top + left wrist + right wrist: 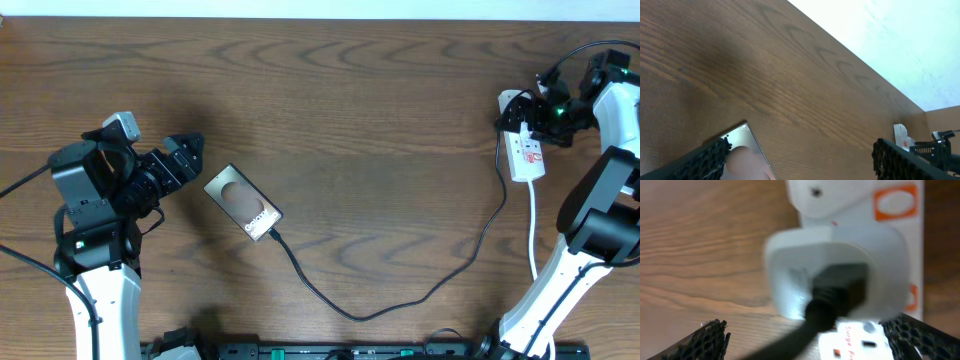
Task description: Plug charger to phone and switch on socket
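Observation:
The phone [243,202] lies flat left of centre, its bronze face up. The charger [400,300], a thin black cable, meets the phone's lower-right end, loops across the table and rises to the socket [527,152], a white strip at the right. My left gripper [195,158] is open just left of the phone's far end, touching nothing. The left wrist view shows the phone [747,150] by the left of its fingers [705,162]. My right gripper [525,115] is open over the socket's far end. A white adapter [835,265] with the charger [827,305] fills the right wrist view above the socket [860,342].
Orange-red switch marks [896,202] show on the socket's top. A white cord [532,225] runs from the socket toward the table's front edge beside the right arm. Pale wall borders the table's far edge [890,45].

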Available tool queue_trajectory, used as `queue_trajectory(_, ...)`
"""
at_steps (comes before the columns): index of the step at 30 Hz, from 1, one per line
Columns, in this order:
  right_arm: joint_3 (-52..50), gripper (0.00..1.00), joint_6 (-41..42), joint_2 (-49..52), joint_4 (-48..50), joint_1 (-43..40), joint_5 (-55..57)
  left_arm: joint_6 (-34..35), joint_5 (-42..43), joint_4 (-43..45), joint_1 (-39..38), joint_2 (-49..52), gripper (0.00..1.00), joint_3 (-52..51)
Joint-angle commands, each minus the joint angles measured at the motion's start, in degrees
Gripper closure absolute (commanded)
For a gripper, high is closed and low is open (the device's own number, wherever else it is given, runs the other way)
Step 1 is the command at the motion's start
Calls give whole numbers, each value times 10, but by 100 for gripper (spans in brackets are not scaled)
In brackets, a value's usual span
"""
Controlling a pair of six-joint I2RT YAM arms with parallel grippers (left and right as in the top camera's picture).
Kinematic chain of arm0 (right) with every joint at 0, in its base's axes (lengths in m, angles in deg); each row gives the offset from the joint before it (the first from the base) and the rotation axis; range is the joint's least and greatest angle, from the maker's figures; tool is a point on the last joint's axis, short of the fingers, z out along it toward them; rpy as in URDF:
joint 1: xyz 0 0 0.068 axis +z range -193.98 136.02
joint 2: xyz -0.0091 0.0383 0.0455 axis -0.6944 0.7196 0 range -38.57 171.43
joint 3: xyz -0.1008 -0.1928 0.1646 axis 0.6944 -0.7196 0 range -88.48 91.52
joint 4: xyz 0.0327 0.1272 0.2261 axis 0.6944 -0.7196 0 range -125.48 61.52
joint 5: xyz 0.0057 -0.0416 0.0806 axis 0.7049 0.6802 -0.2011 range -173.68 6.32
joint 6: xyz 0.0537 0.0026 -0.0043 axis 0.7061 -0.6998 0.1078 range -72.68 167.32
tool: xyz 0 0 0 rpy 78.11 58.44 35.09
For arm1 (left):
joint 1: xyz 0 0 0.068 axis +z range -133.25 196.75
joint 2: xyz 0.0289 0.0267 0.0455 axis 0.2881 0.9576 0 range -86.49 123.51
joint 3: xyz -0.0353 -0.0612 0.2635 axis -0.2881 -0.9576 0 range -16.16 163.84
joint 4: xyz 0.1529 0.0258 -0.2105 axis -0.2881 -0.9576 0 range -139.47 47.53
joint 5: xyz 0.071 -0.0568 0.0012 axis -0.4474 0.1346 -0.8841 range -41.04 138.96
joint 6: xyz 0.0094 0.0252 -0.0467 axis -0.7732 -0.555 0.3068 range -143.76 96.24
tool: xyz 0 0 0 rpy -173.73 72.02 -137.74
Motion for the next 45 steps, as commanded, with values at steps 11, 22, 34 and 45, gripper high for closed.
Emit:
queue_trajectory(11,128,1,44,-4,-96,-5,125,-10,-7,-1,2,3,7,9)
queue_trajectory(22,150,1,43,-5,-111,-3,126,-10,-7,-2,2,3,7,9)
queue_trajectory(34,98,1,-13,-5,-36,15,40,-10,-7,-3,2,3,7,9)
queue_trajectory(45,39,1,-12,-5,-3,26,32,-10,-7,-3,2,3,7,9)
